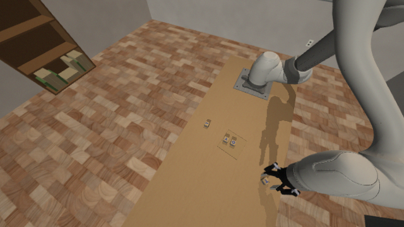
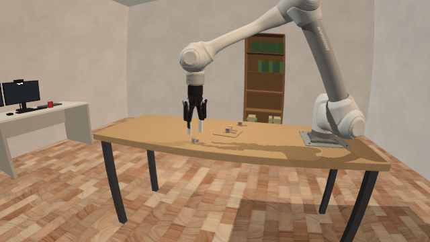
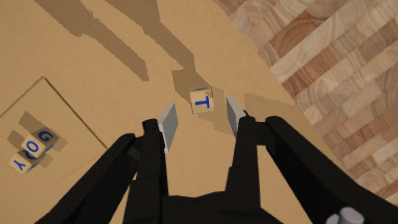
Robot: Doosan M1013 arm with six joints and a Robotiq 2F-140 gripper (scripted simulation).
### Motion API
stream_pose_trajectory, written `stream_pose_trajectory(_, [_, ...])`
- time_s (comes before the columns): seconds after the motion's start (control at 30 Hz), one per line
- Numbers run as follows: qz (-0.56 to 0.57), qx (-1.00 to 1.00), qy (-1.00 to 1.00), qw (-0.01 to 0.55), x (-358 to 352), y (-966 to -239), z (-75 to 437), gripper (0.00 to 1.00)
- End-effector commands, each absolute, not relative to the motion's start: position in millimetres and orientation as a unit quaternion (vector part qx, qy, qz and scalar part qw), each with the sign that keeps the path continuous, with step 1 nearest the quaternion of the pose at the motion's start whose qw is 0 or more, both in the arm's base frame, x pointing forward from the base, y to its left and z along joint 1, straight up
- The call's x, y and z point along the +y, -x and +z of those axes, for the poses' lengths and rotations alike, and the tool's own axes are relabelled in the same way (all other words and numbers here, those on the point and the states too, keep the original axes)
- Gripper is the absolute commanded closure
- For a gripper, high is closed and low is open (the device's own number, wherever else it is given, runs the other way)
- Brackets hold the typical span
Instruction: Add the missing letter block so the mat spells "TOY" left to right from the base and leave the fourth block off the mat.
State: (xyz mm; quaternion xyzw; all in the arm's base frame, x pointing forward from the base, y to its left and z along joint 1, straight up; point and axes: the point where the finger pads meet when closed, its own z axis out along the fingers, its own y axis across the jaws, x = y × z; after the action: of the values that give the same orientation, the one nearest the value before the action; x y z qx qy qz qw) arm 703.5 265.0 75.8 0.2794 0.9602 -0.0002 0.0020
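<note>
Along your bench's (image 1: 189, 173) (image 2: 151, 134) (image 3: 190, 25) left long edge from the top, the fourth block (image 1: 206, 123) (image 2: 240, 124) sits off the mat (image 1: 233, 152) (image 2: 235, 135) (image 3: 75, 105), which bears Y (image 1: 226, 139) (image 2: 229, 127) (image 3: 21, 162) and O (image 1: 233, 142) (image 2: 228, 130) (image 3: 33, 146). Near the right long edge, your pale T block (image 1: 264, 181) (image 2: 195, 140) (image 3: 202, 101) shows its blue letter upward, beneath the pincer (image 1: 269, 181) (image 2: 195, 129) (image 3: 201, 110), fingers apart.

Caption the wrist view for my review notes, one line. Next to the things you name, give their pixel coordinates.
Open gripper (image 1: 269, 180) (image 2: 195, 128) (image 3: 201, 110) above the T block (image 1: 265, 181) (image 2: 195, 140) (image 3: 202, 101); Y and O blocks sit on the mat (image 1: 237, 154) (image 2: 220, 134) (image 3: 75, 135).
</note>
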Motion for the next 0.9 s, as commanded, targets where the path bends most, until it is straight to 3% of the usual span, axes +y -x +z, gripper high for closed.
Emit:
stream_pose_trajectory(0.0, [-0.001,0.960,-0.280,0.001,267.7,-701.4,68.9,0.60])
stream_pose_trajectory(0.87, [-0.001,0.960,-0.280,0.001,267.8,-701.4,65.2,0.60])
